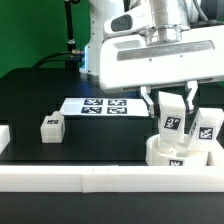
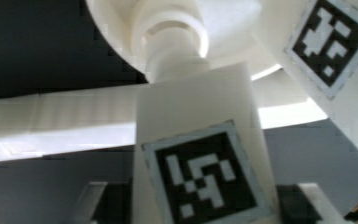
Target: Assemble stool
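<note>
Right now the robot's two-finger gripper is clamped on a short blocky white plastic leg, one finger against each side, and holds it upright with its black-and-white square tag facing out. The leg's lower end meets the thick round white seat disc, which lies on the black table at the exterior view's near right, against the long white border rail. A second tagged white leg stands on the seat just beside it. A third tagged white leg lies well apart toward the exterior view's left, and the marker board lies farther back.
</note>
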You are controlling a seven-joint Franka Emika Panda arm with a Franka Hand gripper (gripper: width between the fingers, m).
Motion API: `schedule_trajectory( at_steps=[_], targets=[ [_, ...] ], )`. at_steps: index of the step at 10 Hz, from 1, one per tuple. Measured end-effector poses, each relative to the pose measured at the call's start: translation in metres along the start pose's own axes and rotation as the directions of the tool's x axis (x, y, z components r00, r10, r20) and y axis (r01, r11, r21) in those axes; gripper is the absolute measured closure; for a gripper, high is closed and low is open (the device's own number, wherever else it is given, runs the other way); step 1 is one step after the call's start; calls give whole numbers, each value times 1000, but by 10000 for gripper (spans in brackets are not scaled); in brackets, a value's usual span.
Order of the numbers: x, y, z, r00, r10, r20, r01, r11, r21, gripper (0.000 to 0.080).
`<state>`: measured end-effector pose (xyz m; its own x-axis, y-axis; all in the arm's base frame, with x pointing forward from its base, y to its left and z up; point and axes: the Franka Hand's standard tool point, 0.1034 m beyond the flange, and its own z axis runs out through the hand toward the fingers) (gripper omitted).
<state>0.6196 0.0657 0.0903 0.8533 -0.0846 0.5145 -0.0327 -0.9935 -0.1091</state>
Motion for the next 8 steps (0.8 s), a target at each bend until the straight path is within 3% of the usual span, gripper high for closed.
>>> schedule_trajectory(
  at_steps=[4, 8],
  targets=[
    [-9, 3, 7, 1000, 3, 14, -3, 1000, -4, 475],
    [-8, 12, 9, 998, 4, -69, -5, 1000, -23, 475]
  ],
)
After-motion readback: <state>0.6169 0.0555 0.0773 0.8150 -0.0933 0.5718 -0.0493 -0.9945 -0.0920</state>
